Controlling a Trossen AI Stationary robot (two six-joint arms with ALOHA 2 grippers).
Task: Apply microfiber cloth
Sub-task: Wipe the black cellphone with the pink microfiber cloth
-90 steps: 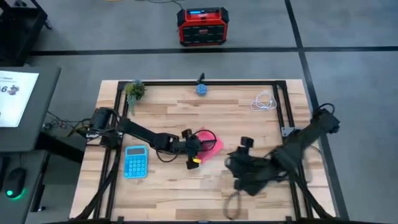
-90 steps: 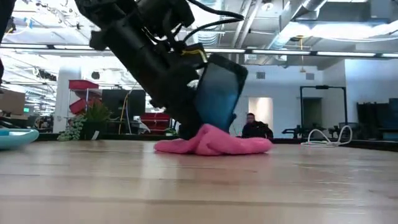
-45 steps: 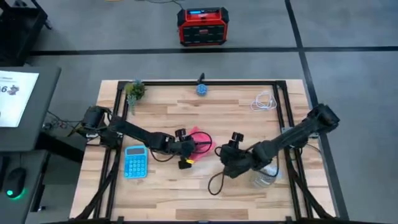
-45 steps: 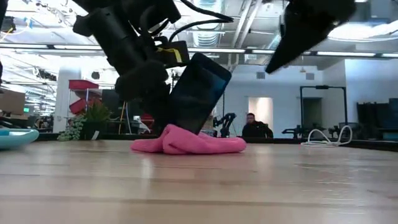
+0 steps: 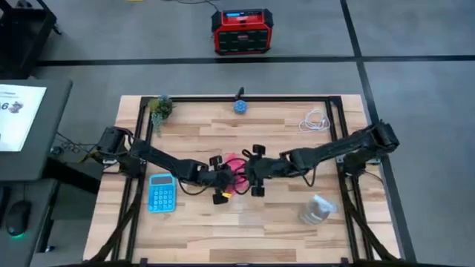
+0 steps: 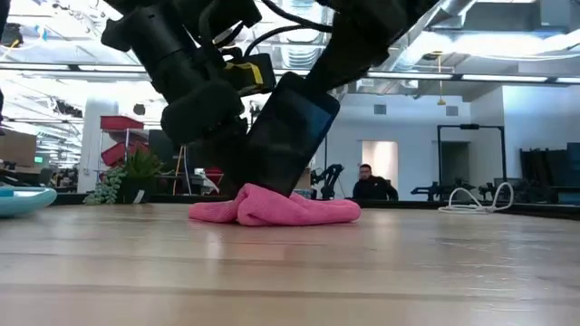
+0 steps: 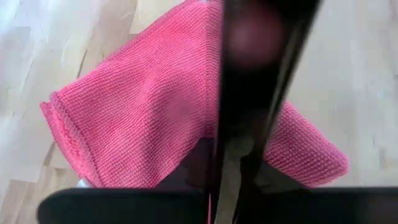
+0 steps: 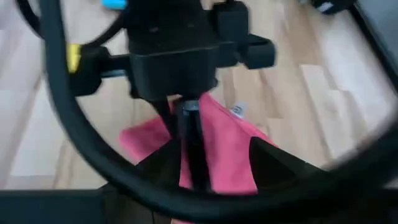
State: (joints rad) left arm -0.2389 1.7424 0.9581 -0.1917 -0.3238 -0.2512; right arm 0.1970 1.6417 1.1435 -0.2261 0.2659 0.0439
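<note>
Now the right gripper (image 5: 256,170) has swung in from the desk's right side over the past second and sits just beside the phone (image 6: 288,136), opposite the left gripper (image 5: 223,178). Left jaws are clamped on the phone, held tilted with its lower edge pressed into the microfiber cloth (image 6: 275,208). The cloth lies bunched on the desk (image 6: 362,272) near the middle, and it has slid a bit toward the left arm since a second ago. Right jaws: in the right wrist view the fingers (image 8: 270,152) stand apart either side of the phone's edge, so spread, holding nothing. Light-blue calculator (image 5: 162,192) sits off near the left arm; a clear bottle (image 5: 315,210) lies on the right, uncovered now that the arm has left. My read: the right arm is lining up to take the cloth or steady the phone; wiping is barely under way.
</note>
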